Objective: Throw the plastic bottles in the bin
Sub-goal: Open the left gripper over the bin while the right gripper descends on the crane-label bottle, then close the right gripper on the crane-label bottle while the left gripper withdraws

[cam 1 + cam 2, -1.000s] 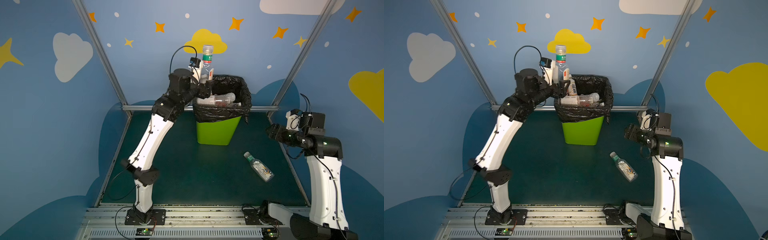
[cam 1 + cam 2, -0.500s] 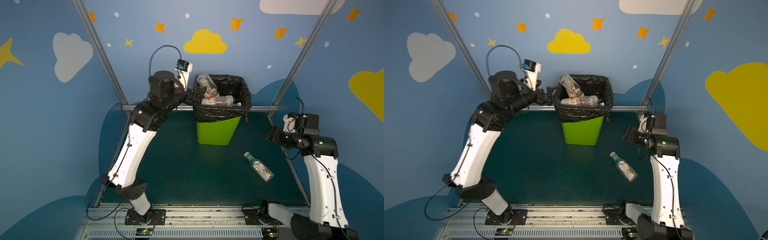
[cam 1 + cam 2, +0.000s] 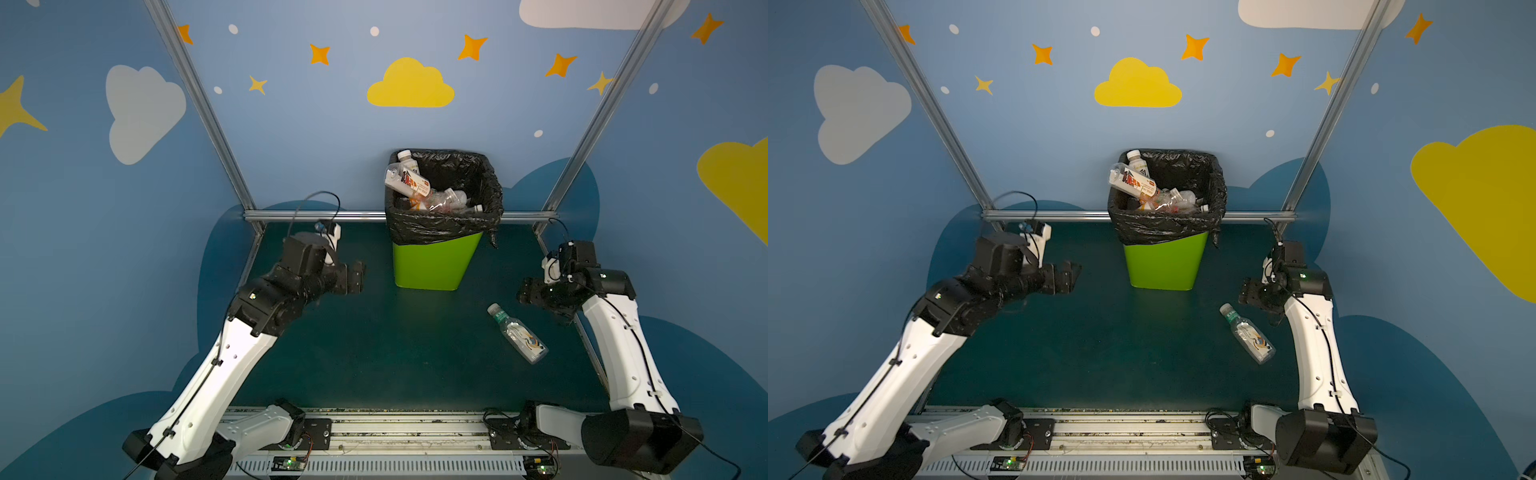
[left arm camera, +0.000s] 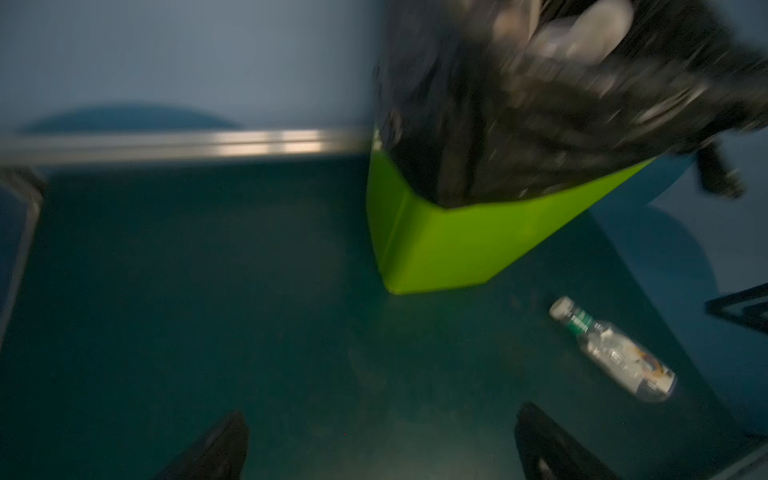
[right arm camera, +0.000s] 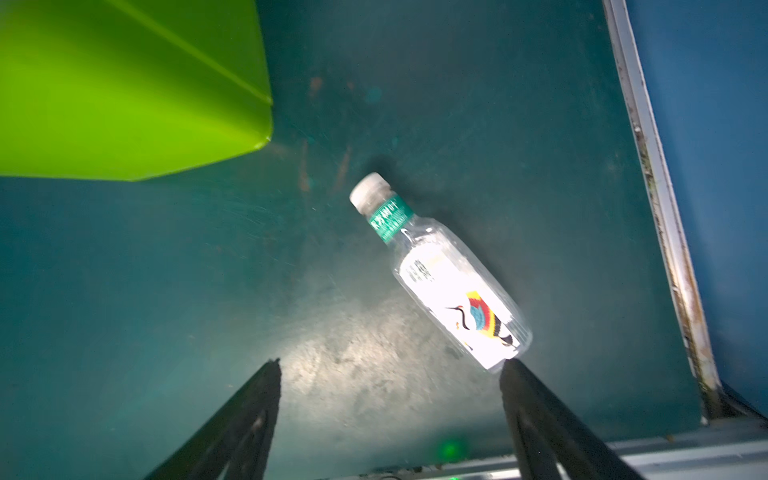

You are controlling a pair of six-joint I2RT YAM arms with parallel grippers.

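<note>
The lime-green bin (image 3: 432, 266) stands at the back of the dark green bench (image 3: 374, 353), in the middle, close to the metal rail (image 3: 316, 215) that runs along the back wall. Its black bag (image 3: 440, 226) is folded over the rim, and a heap of bottles (image 3: 446, 199) fills it to near the top. A bottle with a red-and-white label (image 3: 409, 183) lies tilted across the rim's left corner, and a white-capped bottle (image 3: 405, 157) pokes up behind it. One loose bottle (image 3: 517, 332) lies on its side on the bench, to the right of the bin and nearer the front, apart from it. It is clear, with a white cap, a green neck band and a bird picture on its label, and its cap end points toward the bin. The left gripper (image 3: 356, 274) hangs above the bench to the left of the bin, well apart from the loose bottle. The blurred left wrist view shows its fingers (image 4: 224, 440) spread wide with nothing between them. The right gripper (image 3: 525, 293) hovers just beside the loose bottle's cap end, on its right. In the right wrist view it too is spread wide and empty, and the bottle lies ahead of it, not between its fingers.
</note>
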